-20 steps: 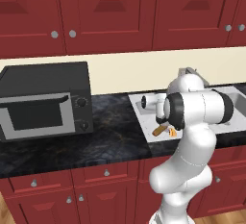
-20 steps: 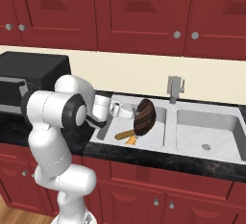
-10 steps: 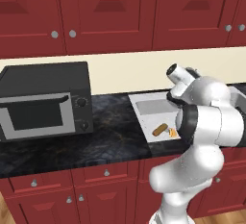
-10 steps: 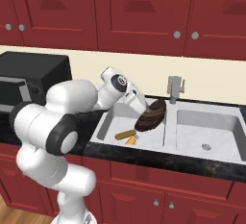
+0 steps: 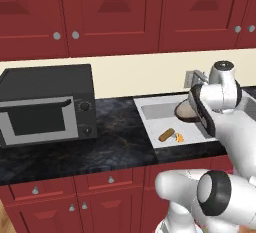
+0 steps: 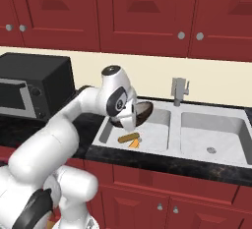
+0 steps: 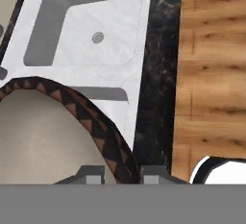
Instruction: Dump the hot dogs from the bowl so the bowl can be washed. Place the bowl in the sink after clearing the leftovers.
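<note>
Claw [image 7: 116, 174] pinches the bowl [image 6: 140, 112] by its rim, tilted over the sink [image 6: 157, 137], so it's emptied; hot dogs [image 6: 129, 138] lie in the basin below.

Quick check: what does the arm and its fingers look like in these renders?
Glossy white arm of rounded, tube-like segments, with black rings and dark caps at the joints. A black disc caps the topmost joint. In the hand view the fingers are small, dark grey and blocky. No cables or markings visible.
</note>
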You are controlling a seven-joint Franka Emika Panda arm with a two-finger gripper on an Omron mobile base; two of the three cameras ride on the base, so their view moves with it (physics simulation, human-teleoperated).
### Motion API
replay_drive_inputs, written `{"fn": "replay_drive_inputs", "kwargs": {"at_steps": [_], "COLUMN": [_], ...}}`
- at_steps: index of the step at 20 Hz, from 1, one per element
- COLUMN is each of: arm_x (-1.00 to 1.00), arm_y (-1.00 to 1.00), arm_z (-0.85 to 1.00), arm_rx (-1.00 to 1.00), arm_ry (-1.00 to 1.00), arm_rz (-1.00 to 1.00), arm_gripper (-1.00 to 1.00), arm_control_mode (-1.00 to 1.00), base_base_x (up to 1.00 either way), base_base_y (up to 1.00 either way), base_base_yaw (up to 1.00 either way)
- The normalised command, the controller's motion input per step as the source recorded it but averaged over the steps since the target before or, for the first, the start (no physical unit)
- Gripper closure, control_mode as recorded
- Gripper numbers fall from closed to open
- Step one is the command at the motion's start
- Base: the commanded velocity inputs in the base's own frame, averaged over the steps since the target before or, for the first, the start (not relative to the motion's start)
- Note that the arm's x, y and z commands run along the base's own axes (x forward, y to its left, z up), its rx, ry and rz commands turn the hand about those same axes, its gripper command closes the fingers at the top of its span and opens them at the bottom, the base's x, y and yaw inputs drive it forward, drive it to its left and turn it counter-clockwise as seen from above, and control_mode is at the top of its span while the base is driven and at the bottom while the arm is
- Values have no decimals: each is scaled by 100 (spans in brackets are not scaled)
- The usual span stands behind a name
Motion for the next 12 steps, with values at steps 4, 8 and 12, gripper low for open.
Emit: {"fn": "replay_drive_inputs", "kwargs": {"at_steps": [4, 8, 12], "arm_x": [-92, -9, -1], "arm_y": [43, 1, -42], "arm_z": [1, 0, 0], "arm_rx": [52, 11, 2], "arm_ry": [-34, -5, 0], "arm_rz": [-3, -1, -8], "arm_gripper": [100, 100, 100], "arm_control_mode": [-100, -100, -100], "base_base_x": [0, 0, 0], "base_base_y": [0, 0, 0], "base_base_yaw": [0, 0, 0]}}
